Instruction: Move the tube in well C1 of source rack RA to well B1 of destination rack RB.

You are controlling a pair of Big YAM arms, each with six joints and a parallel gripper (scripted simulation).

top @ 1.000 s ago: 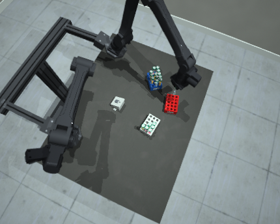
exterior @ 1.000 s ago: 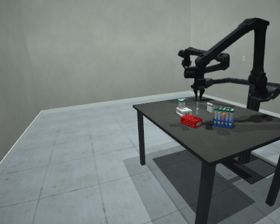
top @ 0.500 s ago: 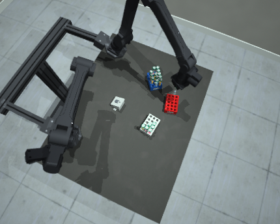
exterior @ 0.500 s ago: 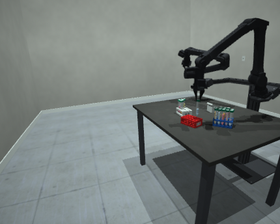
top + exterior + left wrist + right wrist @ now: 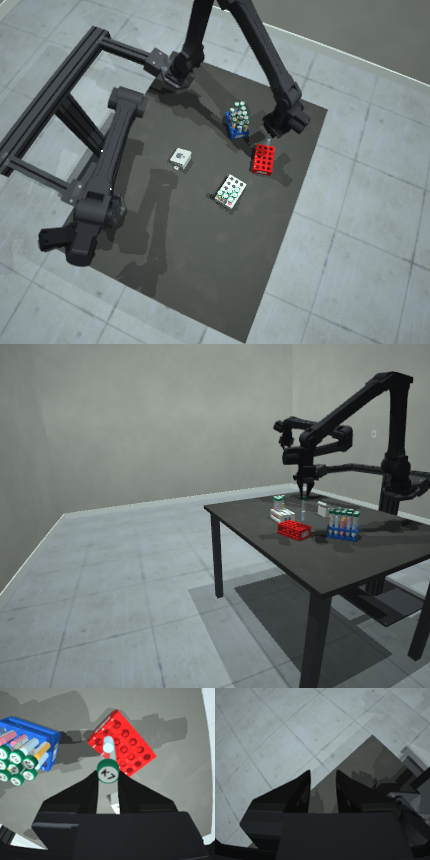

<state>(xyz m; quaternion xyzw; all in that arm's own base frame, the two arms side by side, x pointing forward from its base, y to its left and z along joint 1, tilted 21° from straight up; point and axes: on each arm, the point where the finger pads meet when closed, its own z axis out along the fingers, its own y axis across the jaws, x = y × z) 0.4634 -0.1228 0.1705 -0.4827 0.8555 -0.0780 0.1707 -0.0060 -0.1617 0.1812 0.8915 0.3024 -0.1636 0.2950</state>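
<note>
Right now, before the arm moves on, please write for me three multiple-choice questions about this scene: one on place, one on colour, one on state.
1. Where is the red rack?
A) on the floor
B) on the table, between the blue rack and the white rack
C) inside the blue rack

2. What colour is the cap marked K7?
A) orange
B) pink
C) green and white

3. What does the left gripper do?
A) holds a tube
B) presses the button
C) stands open with nothing

B: the exterior view shows this order.
C: green rim, white top.
A: its fingers pinch the tube.
</note>
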